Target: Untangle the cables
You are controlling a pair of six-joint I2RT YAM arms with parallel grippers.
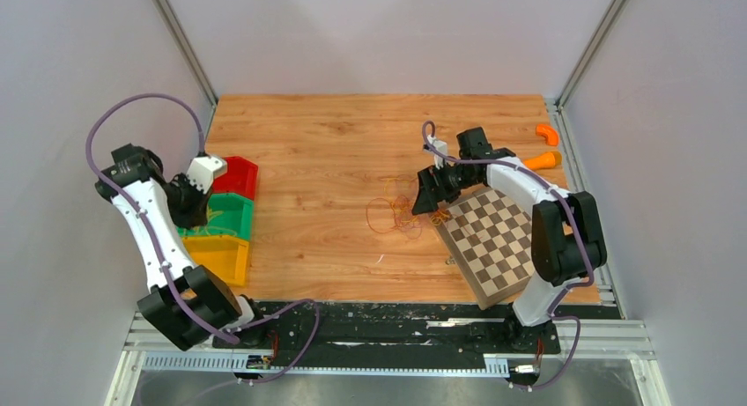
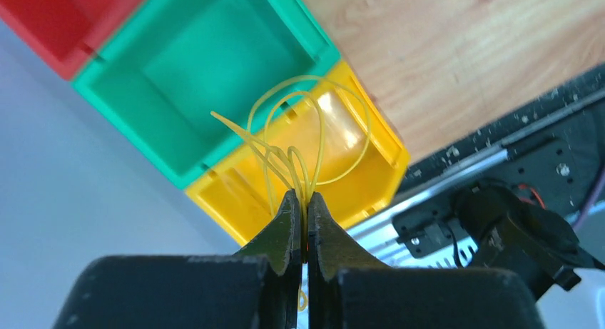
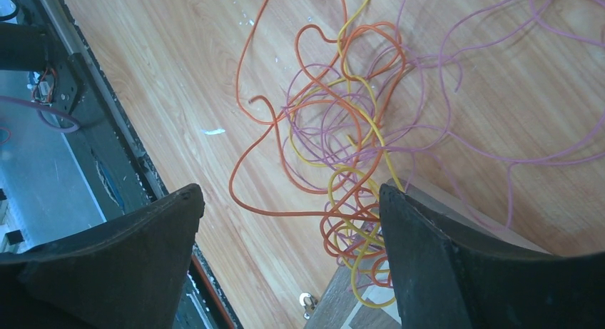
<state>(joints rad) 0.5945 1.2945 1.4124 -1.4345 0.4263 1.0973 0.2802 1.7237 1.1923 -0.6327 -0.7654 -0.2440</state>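
Left jaws pinched tight on a thin yellow cable [image 2: 314, 140]. It is looped several times, and the loops fan out just beyond the tips, with the yellow bin [image 2: 235, 193] behind them and the green bin [image 2: 214, 65] farther off. Right jaws wide apart, holding nothing, hanging over a tangle [image 3: 342, 129] of orange, yellow and lilac strands on the table [image 3: 178, 79]. Tangle's near end is hidden behind one finger; crossings unreadable.

Three bins [image 1: 231, 214], one chessboard [image 1: 493, 243], two orange pieces [image 1: 547, 134] and one tangle of cables [image 1: 396, 214] are lying on the tabletop [image 1: 317, 142].
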